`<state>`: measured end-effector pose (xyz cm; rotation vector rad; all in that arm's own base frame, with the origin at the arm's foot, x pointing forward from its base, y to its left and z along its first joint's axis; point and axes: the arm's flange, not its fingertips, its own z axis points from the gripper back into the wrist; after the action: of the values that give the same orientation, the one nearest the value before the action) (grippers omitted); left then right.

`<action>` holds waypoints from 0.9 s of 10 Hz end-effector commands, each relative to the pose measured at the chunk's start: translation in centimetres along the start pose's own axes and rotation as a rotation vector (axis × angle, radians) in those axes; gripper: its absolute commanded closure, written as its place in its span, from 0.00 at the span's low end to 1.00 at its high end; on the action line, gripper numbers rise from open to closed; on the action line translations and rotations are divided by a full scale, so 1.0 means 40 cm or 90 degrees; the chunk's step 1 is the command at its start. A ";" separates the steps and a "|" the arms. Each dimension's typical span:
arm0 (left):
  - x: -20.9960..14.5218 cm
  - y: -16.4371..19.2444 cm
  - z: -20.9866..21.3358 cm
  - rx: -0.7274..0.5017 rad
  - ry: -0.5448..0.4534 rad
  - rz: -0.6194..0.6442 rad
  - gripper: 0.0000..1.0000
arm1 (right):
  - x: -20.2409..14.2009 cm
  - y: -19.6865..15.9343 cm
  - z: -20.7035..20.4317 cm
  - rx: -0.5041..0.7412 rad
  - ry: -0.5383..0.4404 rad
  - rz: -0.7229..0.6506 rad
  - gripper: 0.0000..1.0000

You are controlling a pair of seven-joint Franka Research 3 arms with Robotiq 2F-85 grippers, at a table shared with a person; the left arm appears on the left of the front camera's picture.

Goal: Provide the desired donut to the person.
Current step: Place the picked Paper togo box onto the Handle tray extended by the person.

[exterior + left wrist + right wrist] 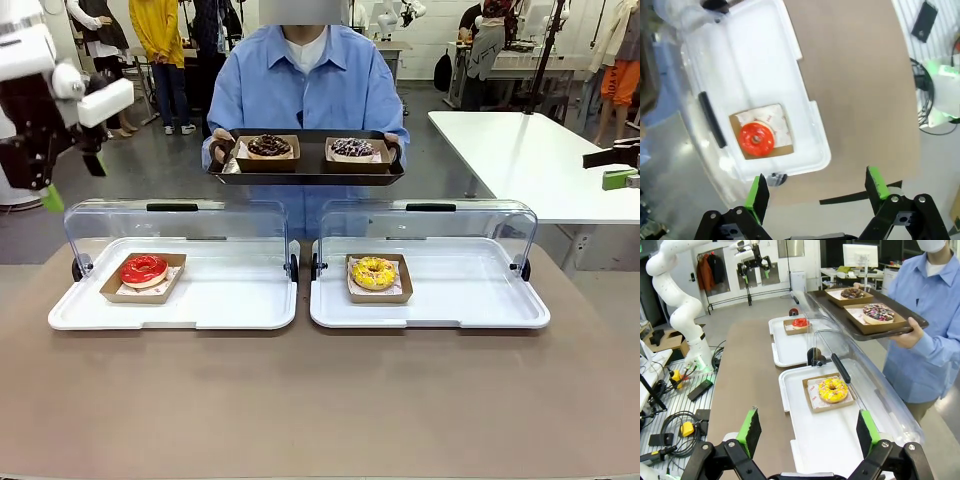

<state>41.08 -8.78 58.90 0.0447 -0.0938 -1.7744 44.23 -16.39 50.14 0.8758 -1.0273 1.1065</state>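
I'm working in a robotics lab hall. Beyond my right gripper [805, 432] a white arm [677, 295] stands bolted beside the brown table [750, 370], and left of that gripper cables [675, 425] lie loose on a metal bench. Farther ahead are a monitor [860, 255], more white tables [530, 150] and a bare grey floor [150, 170].

Four donuts: one red donut [144, 270] and one yellow donut [373, 272] near on the counter [320, 400], plus two chocolate donuts [269, 146] far. Four cardboard trays [143, 279], one under each. Two white lidded trays [173, 284], left and right. One dark serving tray [306, 172]. One person [303, 90] holding the serving tray. Two tools: left tool [816, 192], right tool [808, 432].
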 end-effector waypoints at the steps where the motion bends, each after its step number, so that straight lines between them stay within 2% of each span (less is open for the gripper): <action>1: -0.019 0.003 -0.048 -0.008 0.017 0.021 0.00 | -0.001 0.002 -0.003 -0.004 0.000 0.001 0.00; 4: -0.025 0.008 -0.080 -0.012 0.026 0.028 0.00 | -0.001 0.002 -0.003 -0.004 0.000 0.001 0.00; 9: -0.033 0.005 -0.072 -0.028 0.010 0.017 0.00 | -0.001 0.002 -0.003 -0.004 0.000 0.001 0.00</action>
<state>41.92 -7.84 55.83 0.0239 -0.0436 -1.7484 44.23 -16.39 50.14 0.8758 -1.0273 1.1066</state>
